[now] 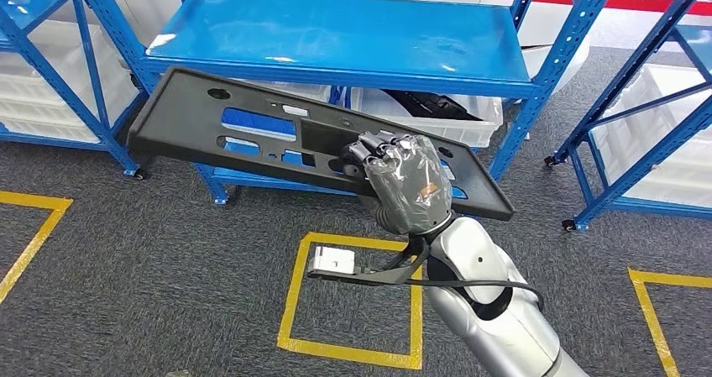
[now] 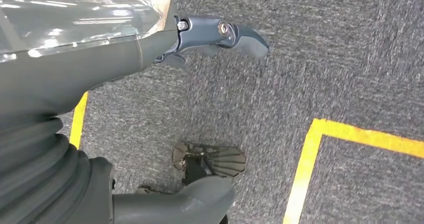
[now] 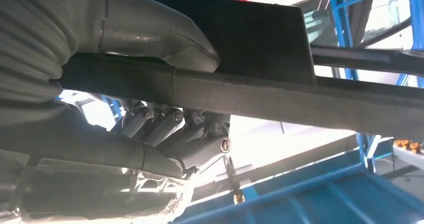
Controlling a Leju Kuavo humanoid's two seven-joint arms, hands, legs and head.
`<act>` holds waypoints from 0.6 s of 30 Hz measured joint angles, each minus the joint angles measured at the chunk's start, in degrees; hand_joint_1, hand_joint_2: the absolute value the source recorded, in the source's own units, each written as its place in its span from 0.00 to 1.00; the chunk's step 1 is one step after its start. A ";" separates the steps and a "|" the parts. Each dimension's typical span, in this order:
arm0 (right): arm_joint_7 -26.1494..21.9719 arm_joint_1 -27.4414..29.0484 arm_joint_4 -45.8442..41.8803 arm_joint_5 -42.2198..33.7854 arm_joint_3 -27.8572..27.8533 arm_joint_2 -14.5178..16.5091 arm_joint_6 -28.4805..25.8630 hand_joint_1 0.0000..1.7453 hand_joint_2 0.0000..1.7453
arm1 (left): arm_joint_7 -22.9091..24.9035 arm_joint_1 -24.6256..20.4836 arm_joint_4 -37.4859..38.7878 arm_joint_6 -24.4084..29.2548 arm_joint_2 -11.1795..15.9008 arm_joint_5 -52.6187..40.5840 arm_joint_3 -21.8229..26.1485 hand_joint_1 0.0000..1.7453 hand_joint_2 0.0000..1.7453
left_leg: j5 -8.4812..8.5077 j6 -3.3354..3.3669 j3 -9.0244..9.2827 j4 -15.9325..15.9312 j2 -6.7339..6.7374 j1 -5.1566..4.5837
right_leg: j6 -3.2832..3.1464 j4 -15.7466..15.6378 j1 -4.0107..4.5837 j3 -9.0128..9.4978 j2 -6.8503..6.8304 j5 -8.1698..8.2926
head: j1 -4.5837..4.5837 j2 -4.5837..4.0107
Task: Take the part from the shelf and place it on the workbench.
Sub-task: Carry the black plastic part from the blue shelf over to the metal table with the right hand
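The right hand is grasping the long black part near its right end, fingers over the upper face and thumb under the edge, as the right wrist view is showing; the part is hanging free in the air, stretching away from the hand toward the robot's left and tilting a little, just in front of the blue shelf, whose top board is lying bare beyond the hand. So the pickup is looking done, by my judgement; the carrying and the setting down are remaining, and no workbench is appearing in these views. The left hand is hanging over the grey carpet with nothing in it, the one finger in sight curling slightly; it is open, not clenched.
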 joint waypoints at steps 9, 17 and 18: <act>-0.66 1.43 0.45 -0.95 -1.00 0.39 -1.30 1.00 1.00 | 0.39 -0.02 0.12 0.14 -0.01 0.23 -0.01 0.00 1.00 | -8.68 -1.39 2.31 13.00 -0.56 1.12 | -1.72 1.18 -0.29 -7.86 -0.30 6.55 | -0.38 0.01; -1.07 1.64 0.48 0.11 -1.61 0.26 -1.98 1.00 1.00 | 0.50 -0.43 0.17 0.12 -0.11 0.27 -0.01 0.00 1.00 | -7.78 1.90 9.01 -1.25 -0.20 0.30 | 0.19 3.54 -0.28 -11.43 -0.33 6.66 | -0.14 0.01; -1.12 1.71 0.48 0.26 -1.66 0.18 -2.02 1.00 1.00 | 0.51 -0.45 0.17 0.12 -0.13 0.27 -0.01 0.00 1.00 | -6.90 2.18 8.18 -1.36 -0.06 0.35 | -0.31 6.31 -0.39 -12.43 -0.27 3.87 | -0.04 0.01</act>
